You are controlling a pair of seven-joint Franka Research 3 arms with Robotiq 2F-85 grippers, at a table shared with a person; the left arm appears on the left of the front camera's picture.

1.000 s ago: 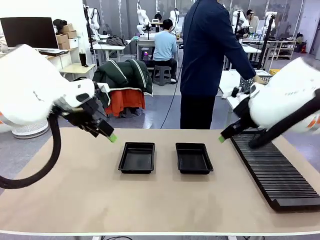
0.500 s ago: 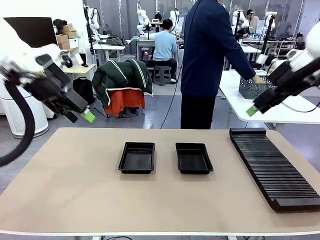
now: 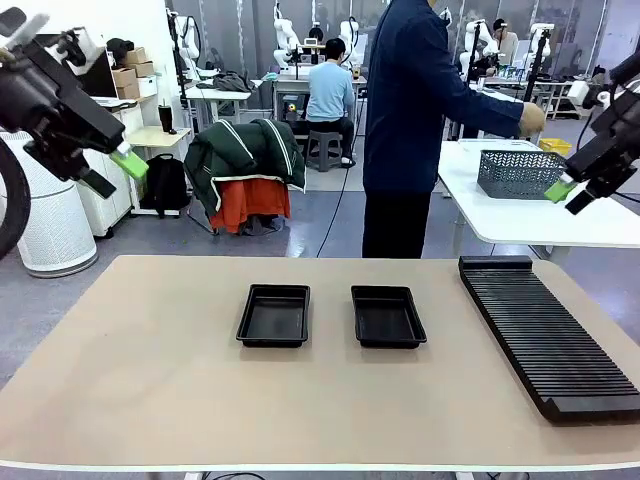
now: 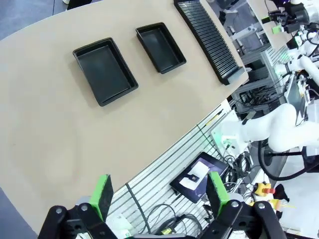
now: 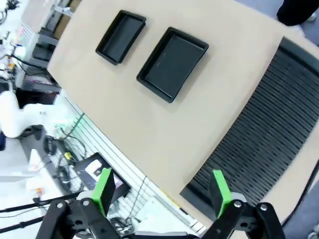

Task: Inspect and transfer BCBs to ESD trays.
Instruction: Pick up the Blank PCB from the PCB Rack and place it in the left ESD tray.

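Two black ESD trays sit side by side mid-table, both with bare floors: the left tray (image 3: pixel 274 315) (image 4: pixel 105 71) (image 5: pixel 121 37) and the right tray (image 3: pixel 387 316) (image 4: pixel 160 47) (image 5: pixel 172 63). No BCB is in view. My left gripper (image 3: pixel 128 163) (image 4: pixel 160 191) is raised high at the far left, open, nothing between its green pads. My right gripper (image 3: pixel 561 190) (image 5: pixel 162 191) is raised high at the far right, open and holding nothing. Both hang well above the table, far from the trays.
A long black ribbed slotted rack (image 3: pixel 540 335) (image 5: pixel 259 124) (image 4: pixel 207 35) lies along the table's right side. A person (image 3: pixel 420 120) in dark blue stands beyond the far edge, one hand (image 3: pixel 532 118) over a grey mesh basket (image 3: pixel 520 172) on a white side table.
Both arms have swung up and outward from low near the trays to high at the picture's sides. The person's hand has risen from the basket.
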